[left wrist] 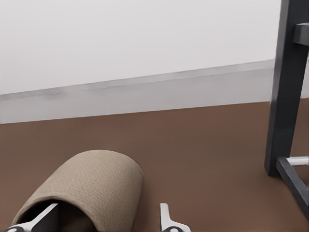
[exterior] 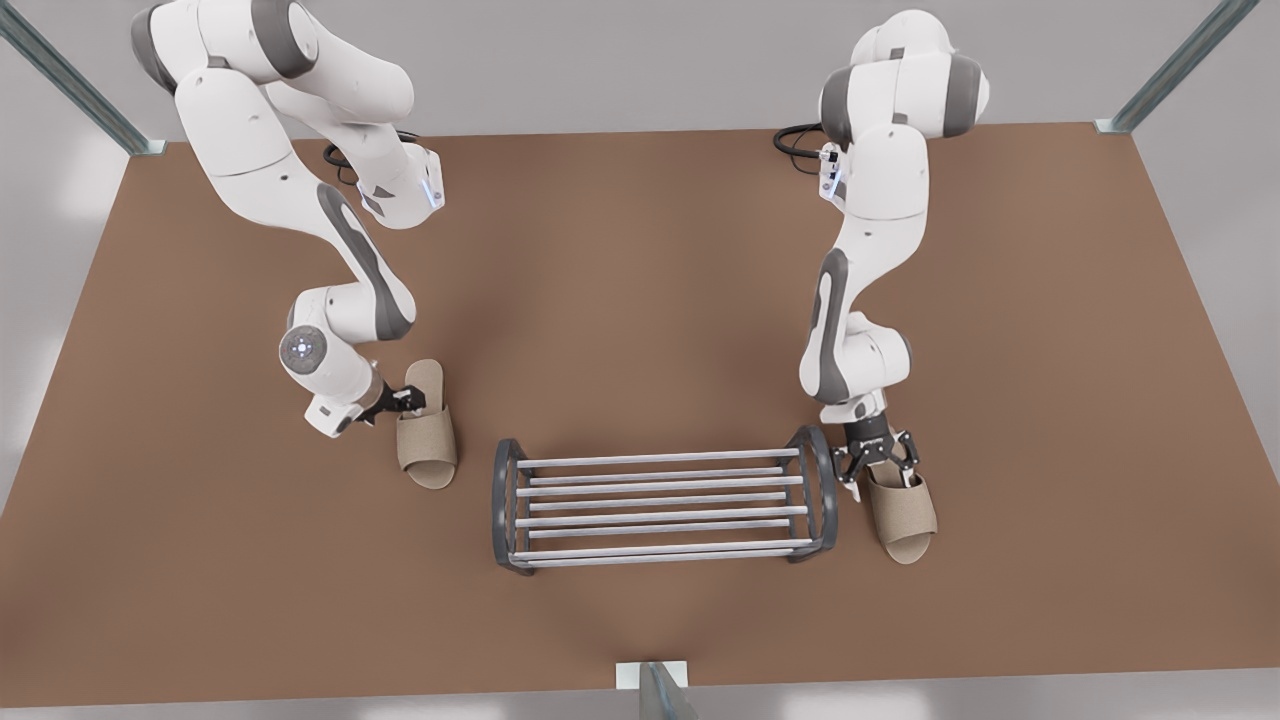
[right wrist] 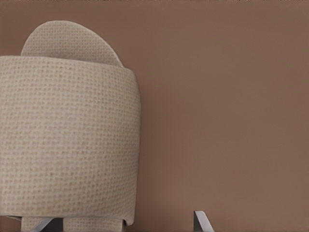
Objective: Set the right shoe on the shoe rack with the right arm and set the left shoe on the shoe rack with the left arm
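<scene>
The shoe rack (exterior: pixel 662 502) stands on the brown desk (exterior: pixel 640 280), near its front edge and about midway across. Its silver bars carry nothing. Both shoes are tan open-toed slippers, and both lie flat on the desk, one off each end of the rack.

The left shoe (exterior: pixel 428 440) lies just beside the rack's end on the front view's left, not touching it. The left tool (exterior: pixel 410 400) reaches in low and tilted from the side, at the rear edge of the shoe's strap. In the left wrist view the strap (left wrist: pixel 91 186) arches up over one of the two fingers (left wrist: pixel 167 220). One finger sits inside the shoe's opening and the other outside it, apart from the strap's side, so the tool is released. The rack's dark end frame (left wrist: pixel 285 96) stands just beyond.

The right shoe (exterior: pixel 905 515) lies just beside the rack's other end, on the front view's right. The right tool (exterior: pixel 872 470) points straight down over the shoe's heel end. It is also released, with its fingers (right wrist: pixel 200 220) spread wide. The right wrist view looks down on the strap (right wrist: pixel 67 135).
</scene>
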Action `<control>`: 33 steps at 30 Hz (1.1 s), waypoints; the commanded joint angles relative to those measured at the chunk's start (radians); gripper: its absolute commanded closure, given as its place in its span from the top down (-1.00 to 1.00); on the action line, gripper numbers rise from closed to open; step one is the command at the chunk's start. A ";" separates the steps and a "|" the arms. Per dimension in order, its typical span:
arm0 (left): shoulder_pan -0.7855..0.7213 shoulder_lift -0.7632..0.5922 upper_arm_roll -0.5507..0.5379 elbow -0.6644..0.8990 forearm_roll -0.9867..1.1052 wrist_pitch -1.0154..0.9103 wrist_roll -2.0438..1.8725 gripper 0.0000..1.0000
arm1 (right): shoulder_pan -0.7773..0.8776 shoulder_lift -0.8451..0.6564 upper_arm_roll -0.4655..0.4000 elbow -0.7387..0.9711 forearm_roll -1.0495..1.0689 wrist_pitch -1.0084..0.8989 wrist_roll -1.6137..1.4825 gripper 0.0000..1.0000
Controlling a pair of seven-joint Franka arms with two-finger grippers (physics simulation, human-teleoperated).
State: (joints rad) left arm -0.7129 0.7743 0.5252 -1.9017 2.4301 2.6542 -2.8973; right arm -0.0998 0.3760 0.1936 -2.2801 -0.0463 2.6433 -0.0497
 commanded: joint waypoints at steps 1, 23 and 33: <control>0.007 0.011 -0.001 0.013 -0.002 0.001 -0.964 1.00 | 0.002 0.001 0.001 0.002 0.002 0.012 -0.012 1.00; 0.061 0.025 -0.021 0.081 0.017 0.062 -0.961 -0.05 | 0.000 0.023 0.014 0.027 0.002 0.010 -0.055 -0.57; 0.066 -0.283 0.110 0.081 0.190 0.467 -0.962 -0.57 | -0.031 -0.031 0.037 0.119 0.002 -0.106 -0.081 -0.57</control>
State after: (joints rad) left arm -0.6478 0.5360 0.6179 -1.8207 2.5552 2.8837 -2.8973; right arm -0.1259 0.3559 0.2277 -2.1610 -0.0375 2.5930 -0.1092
